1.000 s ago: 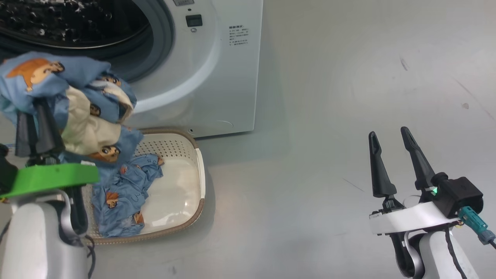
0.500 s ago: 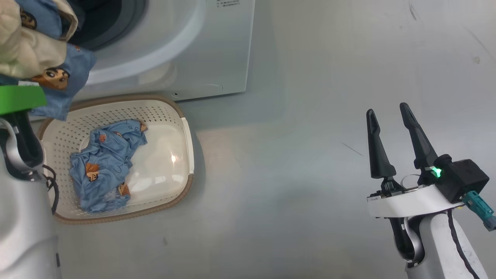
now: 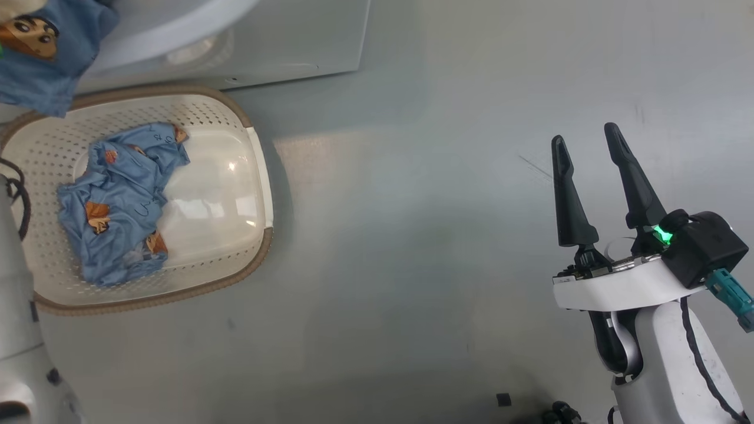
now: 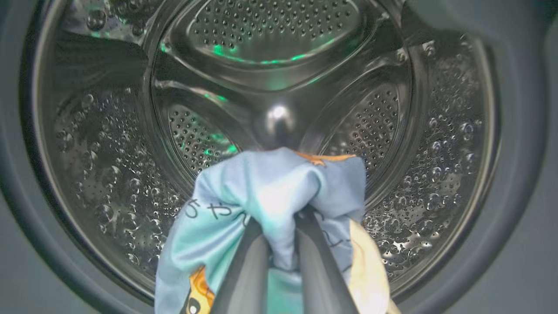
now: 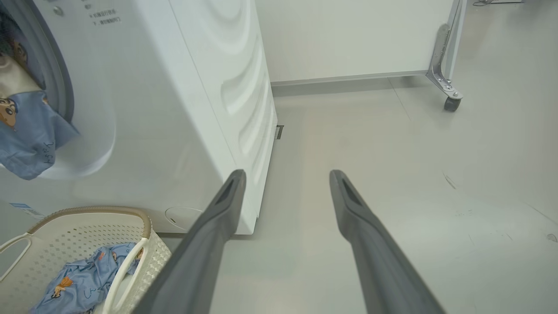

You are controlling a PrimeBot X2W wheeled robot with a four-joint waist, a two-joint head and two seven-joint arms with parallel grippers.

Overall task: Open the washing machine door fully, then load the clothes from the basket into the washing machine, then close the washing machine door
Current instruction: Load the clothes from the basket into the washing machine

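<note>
**Left gripper (image 4: 281,218) holds a bundle (image 4: 270,183) at the washer (image 3: 283,41) mouth; right gripper (image 3: 584,135) is open and empty.**

Head view: the basket (image 3: 259,176) sits on the floor (image 3: 412,247) against the washer's front, with blue clothes (image 3: 118,200) heaped in its left half. The bundle hangs over the basket's far-left corner. The right gripper hovers over the floor's right side, fingers spread. Left wrist view: the left gripper's fingers are pinched tight on the bundle's blue cloth, pointing straight into the drum (image 4: 279,56), with the bundle before the drum's lower middle. Right wrist view: the bundle drapes over the lower edge of the washer's opening, above the basket.
</note>
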